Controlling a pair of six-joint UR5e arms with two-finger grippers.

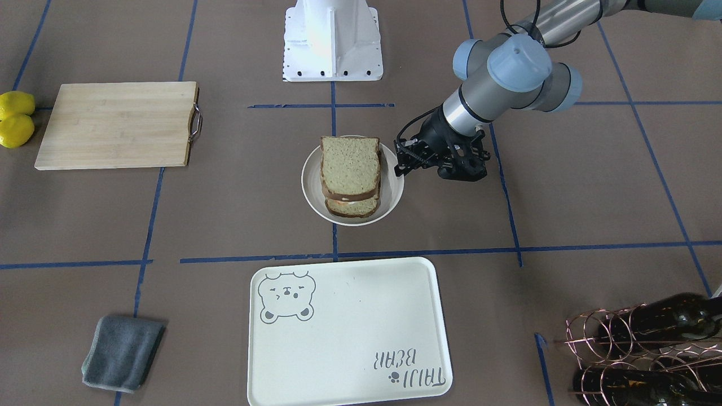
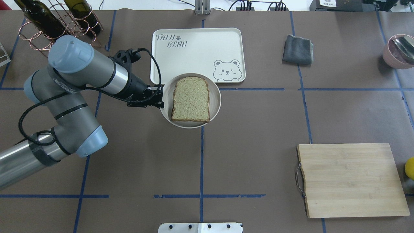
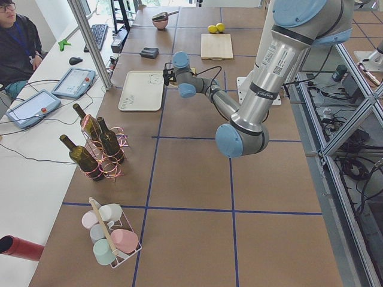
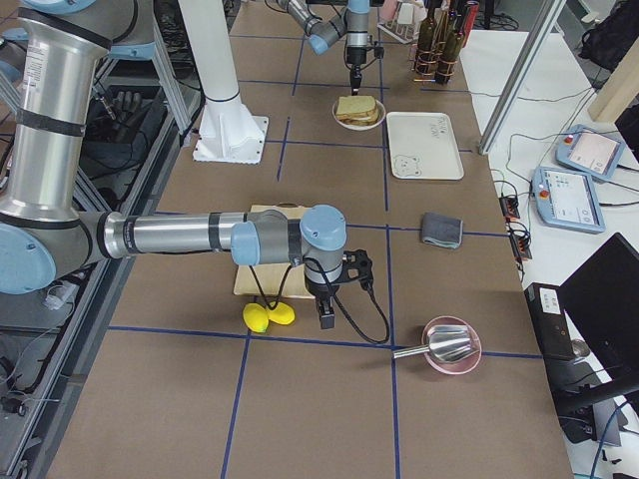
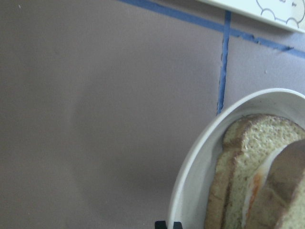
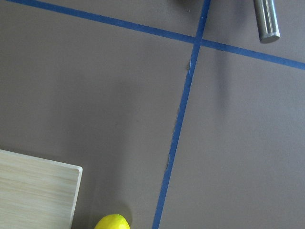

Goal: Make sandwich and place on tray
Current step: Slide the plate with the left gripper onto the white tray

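Note:
The sandwich (image 1: 350, 169) is two speckled brown bread slices with a white egg (image 5: 257, 186) between them. It lies in a round white dish (image 1: 316, 197). My left gripper (image 1: 401, 168) is shut on the dish's rim on my left side, as the overhead view (image 2: 159, 98) shows. The dish looks held a little above the table. The cream bear tray (image 2: 194, 55) lies just beyond the dish, with nothing on it. My right gripper (image 4: 325, 317) hangs by the lemons; it is wide open.
A wooden cutting board (image 2: 351, 179) with a metal handle lies on my right, two lemons (image 1: 16, 118) beside it. A grey cloth (image 2: 297, 49) lies right of the tray. A copper rack of wine bottles (image 2: 58, 22) stands far left. A pink bowl (image 2: 399, 50) sits far right.

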